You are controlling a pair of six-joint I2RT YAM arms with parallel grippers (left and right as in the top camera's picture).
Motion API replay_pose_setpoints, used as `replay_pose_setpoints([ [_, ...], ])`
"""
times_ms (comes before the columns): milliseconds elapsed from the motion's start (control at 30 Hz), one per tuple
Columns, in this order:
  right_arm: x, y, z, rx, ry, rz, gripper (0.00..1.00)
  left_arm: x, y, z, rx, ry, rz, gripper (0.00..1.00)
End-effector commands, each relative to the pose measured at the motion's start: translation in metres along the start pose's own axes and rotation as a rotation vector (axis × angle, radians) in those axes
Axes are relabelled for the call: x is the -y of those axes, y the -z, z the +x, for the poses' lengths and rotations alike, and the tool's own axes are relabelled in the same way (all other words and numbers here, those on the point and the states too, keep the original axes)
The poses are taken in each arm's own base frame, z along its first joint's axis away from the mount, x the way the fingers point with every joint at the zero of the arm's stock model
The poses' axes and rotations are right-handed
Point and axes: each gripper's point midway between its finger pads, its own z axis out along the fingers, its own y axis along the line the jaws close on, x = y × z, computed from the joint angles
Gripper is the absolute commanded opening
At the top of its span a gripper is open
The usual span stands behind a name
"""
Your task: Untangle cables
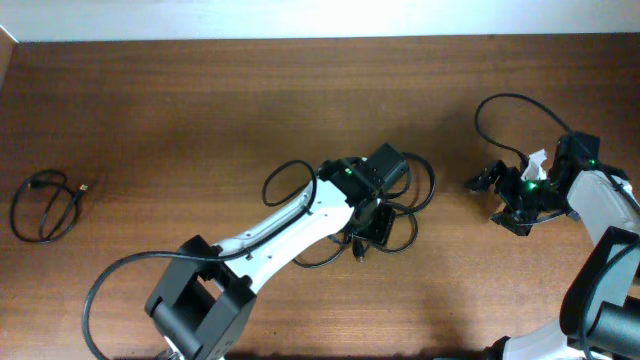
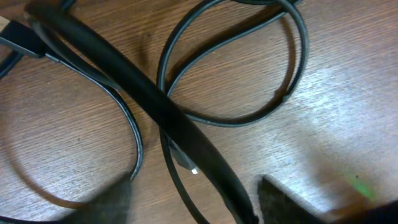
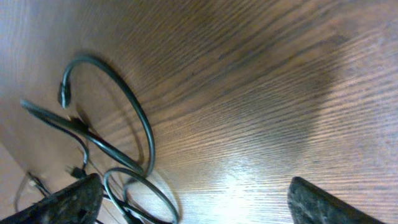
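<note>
One cable (image 1: 45, 205) already lies alone at the far left of the counter (image 1: 200, 100), loosely coiled. The other cables (image 1: 415, 195) are looped over each other in the middle, so most of the work seems left. The left tool (image 1: 368, 230) is above this heap with a cord (image 2: 186, 134) between its fingers. It does not pinch the cord yet. The right tool (image 3: 189, 199) stands wide open and empty, apart from the heap.
</note>
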Motion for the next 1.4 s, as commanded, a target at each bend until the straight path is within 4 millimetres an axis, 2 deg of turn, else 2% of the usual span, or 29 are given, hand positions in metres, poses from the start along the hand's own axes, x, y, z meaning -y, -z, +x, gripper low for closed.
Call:
replay_pose_setpoints([
  [0, -0.001, 0.0, 0.0, -0.003, 0.004, -0.012, 0.75, -0.005, -0.007, 0.003, -0.012, 0.01, -0.025, 0.0],
  [67, -0.001, 0.0, 0.0, -0.003, 0.009, -0.011, 0.67, -0.006, -0.006, 0.005, -0.021, -0.04, -0.03, 0.0],
  [133, 0.004, 0.0, -0.001, 0.006, 0.011, 0.018, 0.67, -0.008, 0.003, 0.008, -0.047, -0.094, -0.042, 0.0],
  [200, 0.009, 0.0, 0.001, -0.001, 0.003, 0.043, 0.67, -0.003, 0.036, 0.004, -0.064, -0.225, -0.043, 0.0],
  [267, 0.009, 0.0, 0.003, -0.009, -0.002, 0.046, 0.67, 0.004, 0.071, -0.012, -0.009, -0.293, -0.05, 0.0],
  [333, 0.01, 0.0, 0.004, -0.014, 0.002, 0.049, 0.67, 0.003, 0.11, -0.037, 0.103, -0.295, -0.114, 0.0],
  [367, 0.011, 0.0, 0.005, -0.014, 0.001, 0.055, 0.67, 0.005, 0.141, -0.054, 0.199, -0.293, -0.134, 0.0],
  [433, 0.012, 0.0, 0.005, -0.015, -0.001, 0.059, 0.67, 0.017, 0.177, -0.071, 0.311, -0.291, -0.102, 0.0],
  [500, 0.012, 0.0, 0.006, -0.017, -0.001, 0.06, 0.67, 0.024, 0.202, -0.081, 0.387, -0.289, -0.077, 0.0],
  [633, 0.012, 0.0, 0.006, -0.017, -0.001, 0.06, 0.67, 0.024, 0.258, -0.105, 0.589, -0.257, -0.106, 0.0],
  [667, 0.012, 0.0, 0.006, -0.017, -0.002, 0.06, 0.67, 0.018, 0.28, -0.114, 0.667, -0.231, -0.149, 0.0],
  [700, 0.012, 0.0, 0.006, -0.017, -0.002, 0.06, 0.67, 0.008, 0.298, -0.12, 0.732, -0.193, -0.204, 0.0],
  [767, 0.012, 0.0, 0.006, -0.018, -0.002, 0.061, 0.67, -0.026, 0.337, -0.131, 0.888, -0.012, -0.371, 0.0],
  [833, 0.013, 0.0, 0.006, -0.018, -0.002, 0.061, 0.67, -0.049, 0.366, -0.137, 1.007, 0.114, -0.504, 0.0],
  [900, 0.013, 0.0, 0.006, -0.018, 0.015, 0.061, 0.67, -0.068, 0.382, -0.139, 1.064, 0.189, -0.585, 0.0],
  [1100, 0.016, 0.0, 0.01, -0.033, 0.006, 0.079, 0.68, -0.165, 0.402, -0.141, 1.053, 0.393, -0.745, 0.0],
  [1133, 0.016, 0.0, 0.01, -0.033, 0.005, 0.079, 0.68, -0.192, 0.406, -0.139, 1.041, 0.444, -0.773, 0.0],
  [1233, 0.017, 0.0, 0.011, -0.038, 0.002, 0.081, 0.68, -0.251, 0.405, -0.136, 0.996, 0.54, -0.783, 0.0],
  [1367, 0.017, 0.0, 0.012, -0.04, 0.001, 0.082, 0.68, -0.316, 0.407, -0.124, 0.966, 0.652, -0.783, 0.0],
])
